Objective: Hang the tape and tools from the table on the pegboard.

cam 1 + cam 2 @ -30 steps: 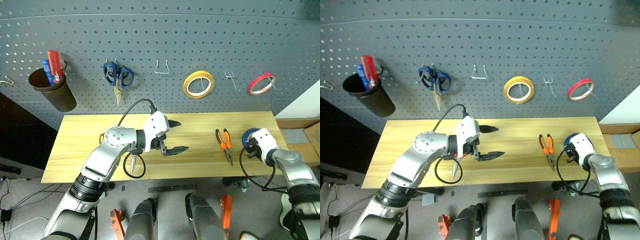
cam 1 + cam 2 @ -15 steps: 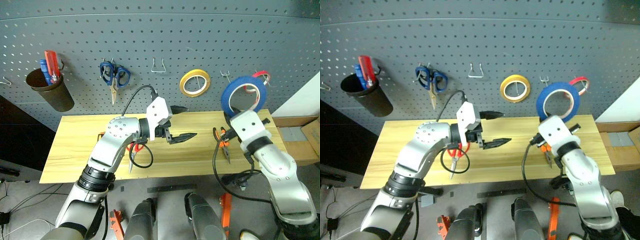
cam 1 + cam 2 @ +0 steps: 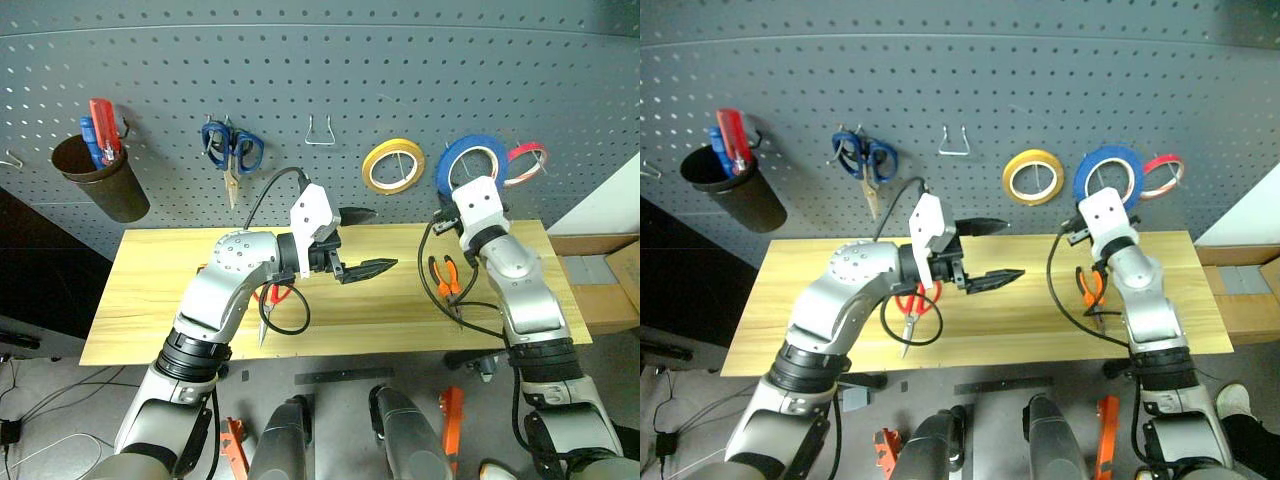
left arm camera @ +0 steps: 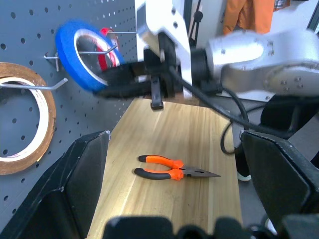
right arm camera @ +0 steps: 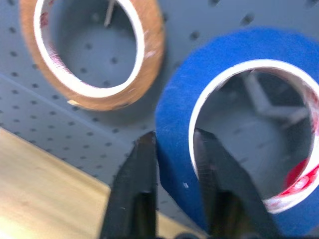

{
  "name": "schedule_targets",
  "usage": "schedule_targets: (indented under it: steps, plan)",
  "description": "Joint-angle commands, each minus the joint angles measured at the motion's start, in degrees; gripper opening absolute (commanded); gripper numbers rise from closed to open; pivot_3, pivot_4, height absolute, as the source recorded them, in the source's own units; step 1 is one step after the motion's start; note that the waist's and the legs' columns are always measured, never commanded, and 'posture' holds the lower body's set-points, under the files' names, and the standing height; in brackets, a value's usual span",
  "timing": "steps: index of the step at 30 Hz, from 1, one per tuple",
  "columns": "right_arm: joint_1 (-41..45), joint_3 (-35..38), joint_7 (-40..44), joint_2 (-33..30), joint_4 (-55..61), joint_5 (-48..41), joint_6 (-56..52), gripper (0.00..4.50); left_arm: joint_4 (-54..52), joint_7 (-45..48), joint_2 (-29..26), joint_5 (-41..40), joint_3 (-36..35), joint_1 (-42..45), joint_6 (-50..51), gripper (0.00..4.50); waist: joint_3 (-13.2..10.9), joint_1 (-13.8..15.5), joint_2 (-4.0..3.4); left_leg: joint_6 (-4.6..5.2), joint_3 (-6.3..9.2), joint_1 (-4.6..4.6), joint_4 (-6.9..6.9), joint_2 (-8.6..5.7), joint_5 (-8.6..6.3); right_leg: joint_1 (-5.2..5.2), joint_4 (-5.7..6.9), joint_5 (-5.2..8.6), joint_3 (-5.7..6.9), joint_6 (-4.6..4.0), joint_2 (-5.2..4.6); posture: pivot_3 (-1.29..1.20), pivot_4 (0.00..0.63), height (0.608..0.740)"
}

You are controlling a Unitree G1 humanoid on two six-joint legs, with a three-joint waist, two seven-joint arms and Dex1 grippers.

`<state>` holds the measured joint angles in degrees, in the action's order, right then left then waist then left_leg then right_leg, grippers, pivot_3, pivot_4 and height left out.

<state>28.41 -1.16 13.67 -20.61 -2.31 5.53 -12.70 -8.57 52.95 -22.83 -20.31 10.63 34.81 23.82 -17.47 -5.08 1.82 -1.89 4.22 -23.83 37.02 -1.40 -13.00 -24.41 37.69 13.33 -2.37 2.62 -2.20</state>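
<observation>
A light wooden bench [image 3: 160,300] stands before a dark grey pegboard [image 3: 320,90] studded with hooks.

Nearest on the bench, the red-handled scissors [image 3: 272,298] lie partly under the left arm, and the orange-and-black pliers [image 3: 447,280] lie toward the bench's right end, below the right arm. Above the middle of the bench hangs the left gripper [image 3: 366,242], its fingers spread wide and holding nothing.

Farther back, up at the pegboard, the right gripper [image 5: 172,149] pinches the wall of the blue tape roll [image 3: 470,163], one finger outside the ring and one inside. The roll sits against the board between the yellow roll [image 3: 394,166] and the thinner red roll [image 3: 527,164].

The blue roll looks light and stiff, a smooth ring that could swing or slip, so a pinch across its wall, low on the ring, seems the right hold and leaves the centre free for the hook.

The left wrist view shows a hook [image 4: 94,51] passing through the ring's opening, which the head views leave unclear; the right wrist view gives the finger placement.
</observation>
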Motion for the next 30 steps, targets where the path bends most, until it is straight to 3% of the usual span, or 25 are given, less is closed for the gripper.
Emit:
schedule_targets:
  steps: [1, 5, 7, 10, 13, 16, 20, 24, 30]
  plan:
    - [-3.8, -0.1, 0.0, -0.3, 8.2, 0.7, 1.6, 2.38, -1.7, -0.3, -0.6, -0.4, -1.4, -0.4, -0.8, 4.5, 0.0, 0.0, 0.0, 0.0, 0.02, 0.0, 0.01, 0.0, 0.0, 0.0, 0.01, 0.0, 0.0, 0.0, 0.0, -0.16, 0.252, 0.74]
    - [-11.4, -2.1, -0.5, -0.2, 18.9, 3.7, -0.9, 3.81, 0.3, 0.0, -1.6, 0.5, -1.8, -0.6, -2.0, 4.5, 0.0, 0.1, -0.01, -0.01, 0.07, 0.02, 0.05, 0.0, 0.0, 0.0, 0.1, 0.0, 0.02, 0.0, 0.01, -0.17, 0.255, 0.74]
    - [-15.1, -2.4, -1.5, 1.7, 23.1, 4.0, -7.0, 4.49, 2.1, 0.6, -2.8, 1.6, -1.9, -0.7, -3.1, 4.5, 0.0, 0.0, 0.01, -0.01, 0.08, 0.04, 0.06, 0.01, 0.01, 0.0, 0.15, 0.0, 0.02, 0.01, 0.02, -0.17, 0.255, 0.74]
    - [-17.5, -0.6, -3.4, 6.1, 25.1, 2.4, -17.4, 4.49, 5.2, 2.9, -5.7, 4.6, -0.7, -1.1, -7.3, 4.5, 0.0, -0.2, 0.0, -0.04, 0.06, 0.14, 0.08, 0.06, 0.02, 0.0, 0.24, 0.0, -0.05, 0.0, 0.05, -0.18, 0.262, 0.74]
    - [-14.7, 5.7, -5.8, 12.6, 22.9, -2.6, -33.6, 4.49, 6.4, 7.8, -9.0, 4.1, -0.3, -2.2, -7.3, 4.5, 0.0, -0.5, -0.01, -0.09, 0.06, 0.18, 0.09, 0.09, 0.12, 0.0, 0.26, -0.03, -0.07, -0.05, 0.07, -0.18, 0.262, 0.74]
    - [-9.1, 9.0, -6.0, 12.7, 15.9, -4.3, -41.9, 4.49, 6.6, 11.3, -11.4, 4.0, 0.2, -2.7, -6.3, 4.5, 0.0, -0.5, 0.0, -0.06, 0.05, 0.19, 0.08, 0.08, 0.25, 0.0, 0.27, -0.1, -0.08, -0.16, 0.07, -0.17, 0.265, 0.74]
    - [-3.3, 11.6, -6.8, 11.0, 5.7, -5.2, -43.9, 4.49, 6.4, 12.7, -12.5, 4.7, 0.6, -2.9, -6.1, 4.5, 0.0, -0.5, 0.0, -0.03, -0.01, 0.18, 0.05, 0.05, 0.27, 0.01, 0.26, -0.11, -0.03, -0.17, 0.06, -0.16, 0.26, 0.74]
    - [2.0, 12.5, -6.8, 8.0, -12.6, -5.4, -37.1, 4.49, 5.3, 11.0, -12.1, 6.1, 0.8, -3.9, -6.2, 4.5, 0.0, -0.5, 0.02, -0.03, -0.09, 0.14, -0.05, 0.02, 0.26, -0.03, 0.25, -0.12, 0.01, -0.18, 0.05, -0.13, 0.252, 0.74]
    - [6.8, 12.5, -6.4, 7.4, -24.7, -6.6, -32.8, 4.49, 4.3, 10.6, -11.6, 6.0, 0.4, -4.4, -5.2, 4.5, 0.0, -0.5, 0.02, -0.03, -0.18, 0.05, -0.04, 0.02, 0.26, -0.13, 0.29, -0.14, 0.0, -0.18, 0.04, -0.12, 0.251, 0.74]
